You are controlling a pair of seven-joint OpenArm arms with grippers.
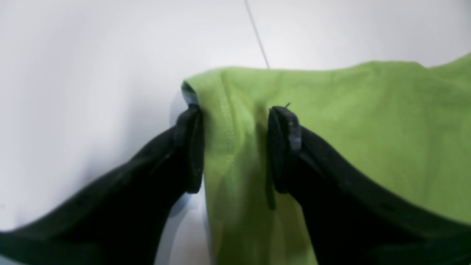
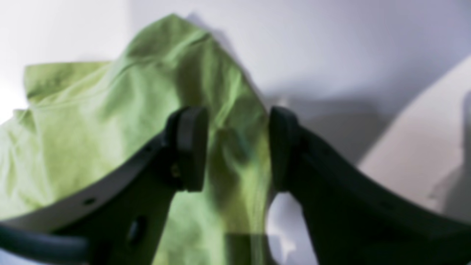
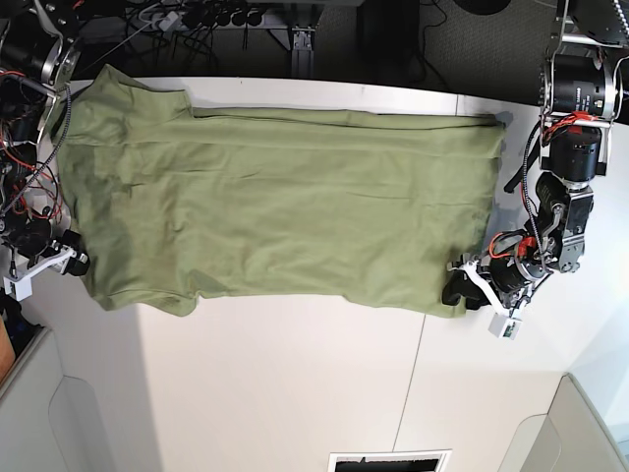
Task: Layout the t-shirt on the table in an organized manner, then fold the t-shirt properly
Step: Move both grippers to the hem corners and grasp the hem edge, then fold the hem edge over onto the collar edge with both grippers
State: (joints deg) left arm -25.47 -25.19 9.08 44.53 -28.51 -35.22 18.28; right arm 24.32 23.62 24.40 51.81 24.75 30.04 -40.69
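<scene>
The olive-green t-shirt lies spread out lengthwise across the back half of the white table, mildly wrinkled. My left gripper is at the shirt's near right corner. In the left wrist view, the left gripper has its jaws apart, straddling a strip of the t-shirt along its edge. My right gripper is at the shirt's near left corner. In the right wrist view, the right gripper also stands open, with a raised fold of the t-shirt between the fingers.
Cables and hardware line the table's far edge. The arm bases stand at the right and left ends. Thin dark seams cross the tabletop. A slot sits at the near edge.
</scene>
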